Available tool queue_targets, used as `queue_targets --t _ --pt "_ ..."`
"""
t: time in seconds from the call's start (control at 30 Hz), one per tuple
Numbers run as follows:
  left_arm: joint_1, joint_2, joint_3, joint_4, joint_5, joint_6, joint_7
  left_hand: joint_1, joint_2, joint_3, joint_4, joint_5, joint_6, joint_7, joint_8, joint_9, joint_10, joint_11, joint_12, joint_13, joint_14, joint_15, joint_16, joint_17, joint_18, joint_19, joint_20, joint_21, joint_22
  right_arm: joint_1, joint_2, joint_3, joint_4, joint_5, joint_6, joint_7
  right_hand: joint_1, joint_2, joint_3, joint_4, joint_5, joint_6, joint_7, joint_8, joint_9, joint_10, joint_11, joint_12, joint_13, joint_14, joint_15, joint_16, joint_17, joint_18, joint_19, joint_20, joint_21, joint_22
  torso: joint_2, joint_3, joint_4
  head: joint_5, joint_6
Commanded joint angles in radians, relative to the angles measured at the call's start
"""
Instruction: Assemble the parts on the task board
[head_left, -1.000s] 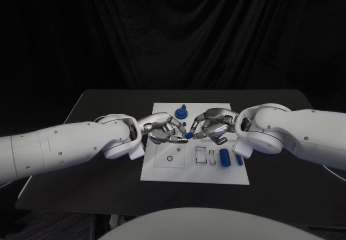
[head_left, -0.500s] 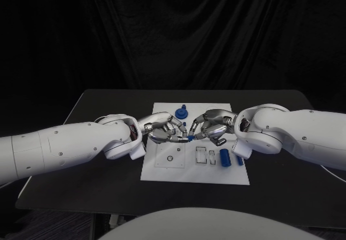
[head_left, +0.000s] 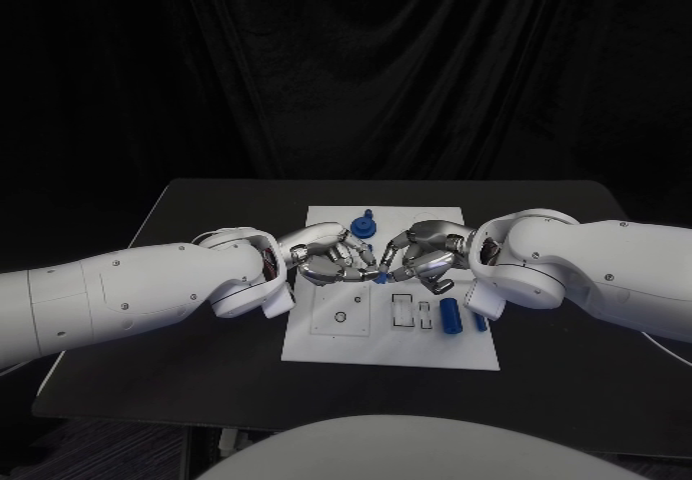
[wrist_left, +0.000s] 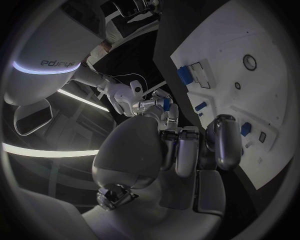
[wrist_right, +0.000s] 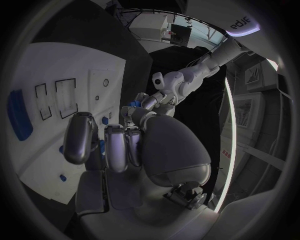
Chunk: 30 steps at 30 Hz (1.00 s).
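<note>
Over the middle of the white task board (head_left: 325, 345) my left hand (head_left: 335, 263) and right hand (head_left: 417, 256) meet fingertip to fingertip. A small blue part (head_left: 378, 281) sits just below where the fingers join, and fingers of both hands pinch it. That part (wrist_left: 165, 103) also shows beyond my curled left fingers (wrist_left: 181, 150) in the left wrist view, and as a blue speck (wrist_right: 132, 103) in the right wrist view. A blue cylinder (head_left: 449, 314) lies on the board's right side with a thin blue piece (head_left: 479, 320) beside it.
A round blue part with a peg (head_left: 364, 225) stands at the board's far end. Two rectangular slots (head_left: 402, 311) and a round hole (head_left: 339, 317) lie in the near half. The black table (head_left: 188, 330) extends on both sides of the board.
The two hands have closed in on each other a little. The small blue part between the fingertips has stayed at about the same height over the board.
</note>
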Motion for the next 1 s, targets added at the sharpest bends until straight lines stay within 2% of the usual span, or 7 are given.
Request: queue_targets --t 0.03,0.27,0.43,0.5,0.7,0.9,1.0 --pt "-0.001 0.006 0.001 0.001 0.002 0.016 0.006 0.035 -0.011 0.035 -0.015 0.005 0.011 -0.001 0.000 0.004 0.105 -0.010 -0.003 0.259 0.104 -0.011 0.003 0.263 0.009 -0.002 -0.010 -0.007 0.180 -0.002 0.004 0.001 0.001 0.013 0.008 -0.003 -0.004 -0.003 0.002 0.001 -0.003 -0.005 -0.004 0.002 0.000 -0.005 -0.001 -0.001 0.052 0.066 -0.001 -0.007 0.087 -0.006 0.001 0.001 -0.003 0.126 0.001 0.0009 -0.0010 -0.003 0.000" --pt "-0.002 0.010 0.001 -0.004 0.002 0.026 -0.009 0.053 -0.043 0.080 -0.044 -0.006 0.020 -0.001 0.000 0.012 0.105 -0.010 -0.003 0.259 0.104 -0.012 0.003 0.263 0.010 -0.005 -0.012 -0.012 0.179 -0.002 0.003 0.001 -0.004 0.036 -0.003 0.000 -0.008 -0.003 0.006 0.004 -0.004 -0.006 -0.004 0.000 -0.001 -0.012 -0.001 -0.004 0.041 0.063 -0.001 -0.012 0.080 -0.004 -0.002 0.001 -0.012 0.122 0.001 0.0020 0.0001 -0.006 0.000" --pt "-0.003 0.014 0.001 -0.004 0.002 0.013 -0.009 0.077 -0.066 0.142 -0.097 -0.015 0.061 -0.002 -0.005 0.013 0.105 -0.014 -0.003 0.259 0.104 -0.017 0.003 0.263 0.008 0.002 -0.016 -0.005 0.182 -0.002 0.006 0.001 -0.008 0.042 -0.014 0.000 -0.012 -0.004 0.009 0.006 -0.003 -0.008 -0.003 0.000 -0.001 -0.019 0.000 -0.008 0.032 0.060 -0.001 -0.019 0.069 -0.001 -0.008 0.001 -0.023 0.118 0.001 0.0016 0.0004 -0.006 0.000" --pt "-0.004 0.016 0.001 -0.003 0.002 0.005 -0.008 0.073 -0.075 0.175 -0.114 -0.013 0.076 -0.002 -0.017 0.008 0.105 -0.014 -0.003 0.259 0.104 -0.016 0.003 0.263 0.007 0.007 -0.018 0.000 0.184 -0.002 0.007 0.001 -0.010 0.043 -0.018 0.000 -0.013 -0.004 0.010 0.006 -0.003 -0.009 -0.003 0.000 -0.001 -0.021 0.000 -0.008 0.029 0.059 -0.001 -0.022 0.064 0.000 -0.009 0.001 -0.027 0.116 0.001 0.0011 -0.0008 -0.004 0.000" --pt "-0.005 0.017 0.001 -0.004 0.002 -0.013 -0.002 0.057 -0.090 0.208 -0.131 -0.011 0.095 -0.002 -0.032 0.002 0.105 -0.016 -0.003 0.259 0.104 -0.019 0.003 0.263 0.005 0.013 -0.019 0.007 0.186 -0.002 0.012 0.001 -0.013 0.044 -0.019 -0.001 -0.015 -0.005 0.012 0.007 -0.002 -0.010 -0.003 0.000 -0.001 -0.027 0.000 -0.011 0.022 0.056 0.000 -0.030 0.053 0.002 -0.015 0.002 -0.038 0.111 0.003 0.0000 -0.0020 -0.001 0.000" --pt "-0.005 0.013 0.001 -0.006 0.002 -0.020 -0.004 0.045 -0.098 0.229 -0.143 -0.002 0.108 -0.003 -0.039 0.001 0.105 -0.018 -0.003 0.259 0.104 -0.021 0.003 0.263 0.004 0.018 -0.021 0.012 0.188 -0.002 0.006 0.001 -0.019 0.045 -0.015 -0.007 -0.022 -0.012 0.015 0.009 -0.002 -0.014 -0.002 0.000 -0.001 -0.040 0.002 -0.017 0.005 0.047 0.001 -0.048 0.029 0.009 -0.031 0.003 -0.072 0.096 0.003 0.0004 0.0027 -0.002 0.000" --pt "-0.005 0.008 0.001 -0.009 0.002 -0.020 -0.010 0.038 -0.103 0.241 -0.150 0.007 0.114 -0.004 -0.043 0.001 0.105 -0.018 -0.003 0.259 0.104 -0.022 0.003 0.263 0.003 0.019 -0.021 0.013 0.188 -0.002 -0.003 0.001 -0.024 0.045 -0.014 -0.010 -0.030 -0.018 0.011 0.014 -0.003 -0.016 -0.001 0.001 -0.001 -0.047 0.003 -0.020 -0.003 0.042 0.002 -0.058 0.014 0.013 -0.038 0.004 -0.089 0.088 0.003 0.0009 0.0025 0.000 0.000"
